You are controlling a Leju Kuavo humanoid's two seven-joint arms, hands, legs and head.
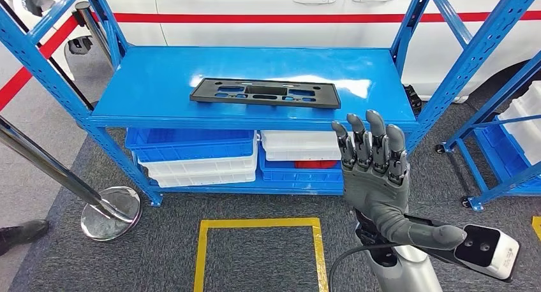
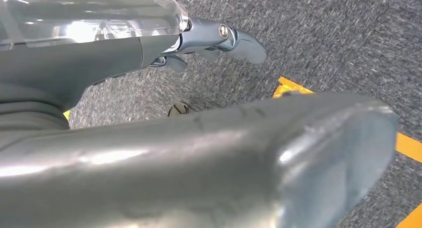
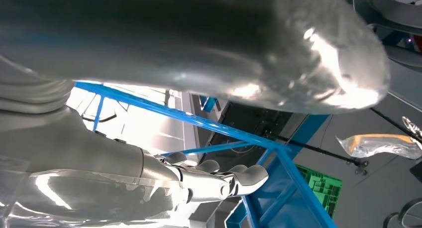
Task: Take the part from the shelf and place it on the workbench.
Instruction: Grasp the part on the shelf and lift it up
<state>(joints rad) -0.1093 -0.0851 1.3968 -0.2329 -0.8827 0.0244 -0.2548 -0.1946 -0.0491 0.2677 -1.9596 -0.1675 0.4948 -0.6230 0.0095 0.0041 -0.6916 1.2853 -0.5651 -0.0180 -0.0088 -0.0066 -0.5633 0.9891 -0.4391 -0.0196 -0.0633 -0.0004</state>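
A flat black rectangular part (image 1: 265,92) with several cut-outs lies on the top board of the blue shelf (image 1: 166,75), near its front edge. My right hand (image 1: 374,171) is raised in front of the shelf, below and to the right of the part, fingers straight up and apart, thumb out to the right, holding nothing. The right wrist view has the thumb (image 3: 199,44) and fingers (image 3: 219,180) spread against blue shelf beams. My left hand (image 2: 199,153) hangs over grey carpet, thumb large in the foreground, fingers (image 2: 219,41) extended, with nothing in it.
Blue and white bins (image 1: 194,155) fill the shelf's lower level. A yellow taped square (image 1: 258,247) marks the carpet in front. A steel post with a round base (image 1: 111,210) stands at left, a shoe (image 1: 22,231) beside it. A second blue rack (image 1: 504,145) stands at right, a white car behind.
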